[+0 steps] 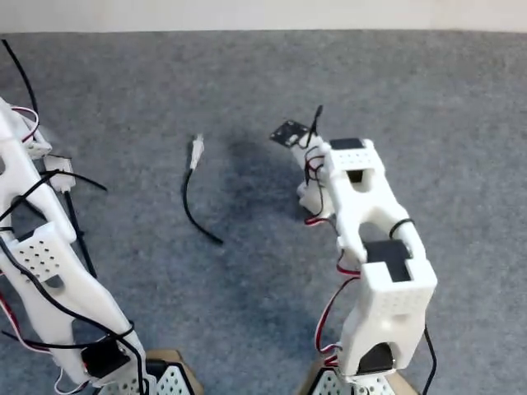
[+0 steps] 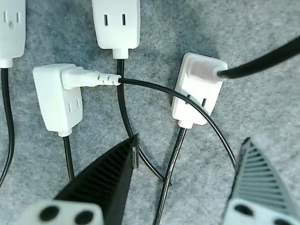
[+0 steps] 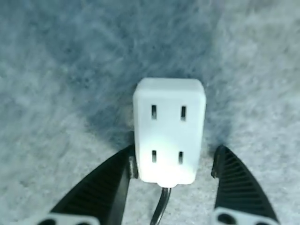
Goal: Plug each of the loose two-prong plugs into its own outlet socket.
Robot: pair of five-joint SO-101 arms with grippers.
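A loose white two-prong plug (image 1: 196, 151) on a short black cable lies on the grey carpet, left of the right arm (image 1: 362, 214). My right gripper (image 3: 173, 161) is closing on a white outlet socket (image 3: 168, 126), one finger on each side, and its slots are empty. My left gripper (image 2: 190, 145) hangs open above a cluster of white sockets. In that cluster, one socket (image 2: 56, 101) holds a white plug (image 2: 89, 77). Another socket (image 2: 197, 93) holds a plug (image 2: 202, 69) on a thick black cable. A third socket (image 2: 116, 23) has free slots.
Black cables (image 2: 124, 117) cross the carpet between the sockets under the left gripper. One more socket (image 2: 10, 28) sits at the cluster's edge. The left arm (image 1: 41, 247) stands at the table's left side. Open carpet (image 1: 412, 90) lies at the back.
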